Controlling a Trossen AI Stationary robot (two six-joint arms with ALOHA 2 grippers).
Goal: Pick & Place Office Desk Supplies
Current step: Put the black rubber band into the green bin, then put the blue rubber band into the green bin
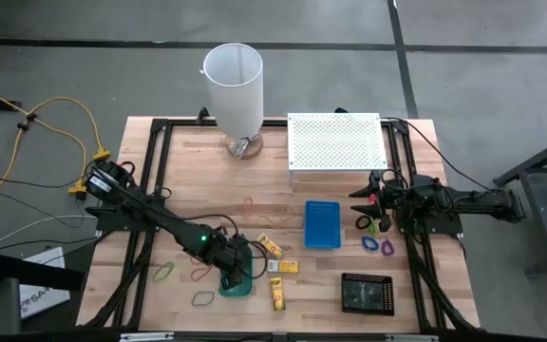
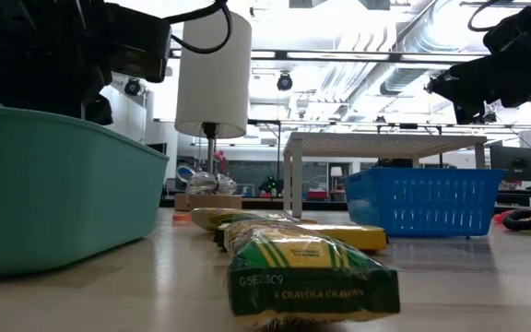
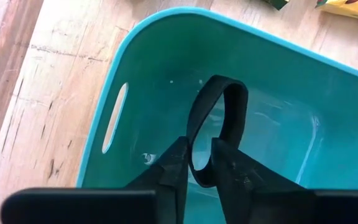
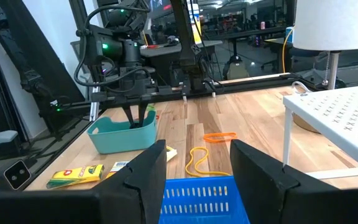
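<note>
Readable only on the green-and-yellow crayon packet (image 2: 307, 267) lying at six o'clock in the low view: "CRAYOLA CRAYONS" along its front edge, with the code "G5E23C9" printed just above.

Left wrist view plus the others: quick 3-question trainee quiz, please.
1. True or false: the left gripper is above the blue tray.
2. The right gripper is: A) open, empty; B) shut on a clip; C) shut on a packet.
3. What item is at the left gripper?
Key: 1 false, it is above the teal tray. 2 A. 3 a dark band.
</note>
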